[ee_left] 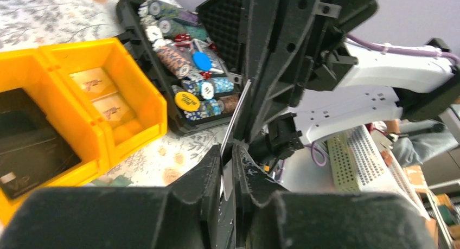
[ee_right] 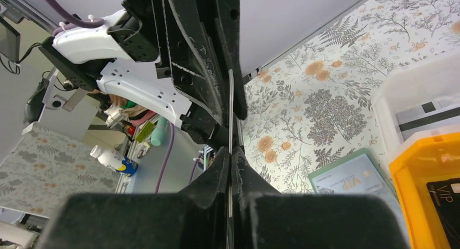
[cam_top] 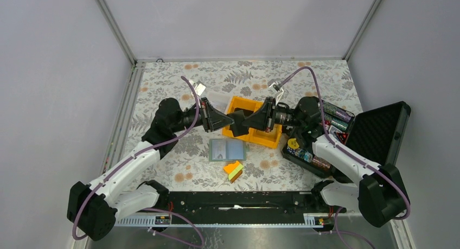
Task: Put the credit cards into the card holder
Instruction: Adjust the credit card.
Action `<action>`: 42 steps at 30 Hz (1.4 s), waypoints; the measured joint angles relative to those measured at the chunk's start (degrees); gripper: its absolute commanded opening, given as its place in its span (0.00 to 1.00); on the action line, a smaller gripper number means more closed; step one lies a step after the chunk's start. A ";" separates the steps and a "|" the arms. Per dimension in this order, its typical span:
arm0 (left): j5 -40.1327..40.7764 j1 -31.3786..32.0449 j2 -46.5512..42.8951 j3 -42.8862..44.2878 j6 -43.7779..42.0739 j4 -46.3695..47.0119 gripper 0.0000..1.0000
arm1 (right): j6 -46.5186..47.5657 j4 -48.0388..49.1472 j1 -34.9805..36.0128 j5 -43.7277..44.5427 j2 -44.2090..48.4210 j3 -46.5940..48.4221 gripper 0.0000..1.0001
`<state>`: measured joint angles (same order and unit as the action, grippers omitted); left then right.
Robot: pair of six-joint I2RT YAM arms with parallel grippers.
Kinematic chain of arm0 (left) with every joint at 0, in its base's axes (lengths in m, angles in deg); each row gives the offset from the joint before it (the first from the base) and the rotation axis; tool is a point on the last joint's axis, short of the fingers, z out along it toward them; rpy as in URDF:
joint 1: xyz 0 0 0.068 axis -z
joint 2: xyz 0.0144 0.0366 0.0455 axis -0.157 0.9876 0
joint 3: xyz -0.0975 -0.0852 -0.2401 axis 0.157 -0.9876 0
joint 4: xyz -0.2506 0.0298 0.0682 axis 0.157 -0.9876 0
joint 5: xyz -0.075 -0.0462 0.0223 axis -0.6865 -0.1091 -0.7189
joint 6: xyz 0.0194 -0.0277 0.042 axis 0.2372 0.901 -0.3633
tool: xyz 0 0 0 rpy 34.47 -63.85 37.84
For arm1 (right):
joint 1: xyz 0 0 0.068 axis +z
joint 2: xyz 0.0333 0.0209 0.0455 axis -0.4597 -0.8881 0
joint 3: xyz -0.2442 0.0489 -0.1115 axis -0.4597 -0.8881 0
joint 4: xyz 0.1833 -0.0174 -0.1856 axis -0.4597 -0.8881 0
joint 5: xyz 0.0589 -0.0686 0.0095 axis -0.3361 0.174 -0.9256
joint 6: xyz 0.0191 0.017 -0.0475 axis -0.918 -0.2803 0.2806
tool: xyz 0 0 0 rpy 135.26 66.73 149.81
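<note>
Top external: left end effector and right end effector meet tip to tip above the yellow bin, mid-desk. One credit card sits between them and looks dark from above.

Left wrist: card is edge-on, left fingers closing on its near end with a small gap left. Its far end runs into the right arm's tips.

Right wrist: same card edge-on, right fingers clamped fully closed on it. Only the right end effector has hold of the card so far.

Card holder lies open flat on the desk at 6 o'clock of the bin, just beside it, light-blue panel up, neither arm touching it. Wedge block is at 6 o'clock of the holder; can't tell if they touch.

Other cards:
- black card in one bin compartment
- tan cards in the next compartment
- white striped card in a white tray at 10 o'clock of the bin

Black case is open at 3 o'clock, poker chips inside.
</note>
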<state>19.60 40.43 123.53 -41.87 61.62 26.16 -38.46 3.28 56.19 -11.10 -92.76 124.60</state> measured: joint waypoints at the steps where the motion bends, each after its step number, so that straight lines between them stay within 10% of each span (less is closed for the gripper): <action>1: -1.18 0.00 0.20 -0.74 1.01 2.34 0.00 | -0.37 0.26 0.00 -0.74 -0.15 0.20 0.03; 5: -4.26 -0.15 0.48 -3.37 4.52 9.57 0.00 | -1.27 -0.35 -0.61 -1.75 0.02 0.35 0.61; 7: -4.81 -0.15 0.48 -4.35 4.98 11.13 0.00 | -1.44 -1.22 -0.44 -1.36 0.50 0.46 0.67; 21: -9.42 -0.11 -4.76 -6.32 5.88 14.60 0.00 | -4.17 -0.13 -0.46 0.59 4.94 1.36 0.26; 42: -11.82 -0.11 -5.35 -7.04 7.43 16.87 0.00 | -8.74 6.10 -0.46 -2.23 4.26 1.09 0.26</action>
<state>7.77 40.32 118.18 -48.91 69.05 43.03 -47.20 9.38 55.73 -13.33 -88.50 125.69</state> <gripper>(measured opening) 0.033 0.258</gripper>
